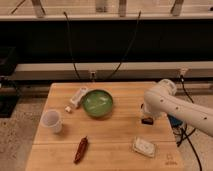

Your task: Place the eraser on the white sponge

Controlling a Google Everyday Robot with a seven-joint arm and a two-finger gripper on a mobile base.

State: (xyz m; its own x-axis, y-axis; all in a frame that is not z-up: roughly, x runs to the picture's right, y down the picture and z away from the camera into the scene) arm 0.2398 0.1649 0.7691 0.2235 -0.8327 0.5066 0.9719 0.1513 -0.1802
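Observation:
My gripper (147,118) hangs from the white arm at the right of the wooden table (115,135), pointing down, well above the tabletop. A small dark block, the eraser (147,121), sits at its tip, and the gripper is shut on it. The white sponge (144,147), a whitish pad with rounded corners, lies flat near the table's front right. It is a little in front of the gripper and apart from it. The arm hides most of the gripper.
A green bowl (98,103) stands mid-table, left of the gripper. A long white box (78,96) and a small white cube (67,108) lie behind and left of it. A white cup (52,121) and a reddish-brown pepper-shaped thing (81,149) are at the front left. Cables hang behind.

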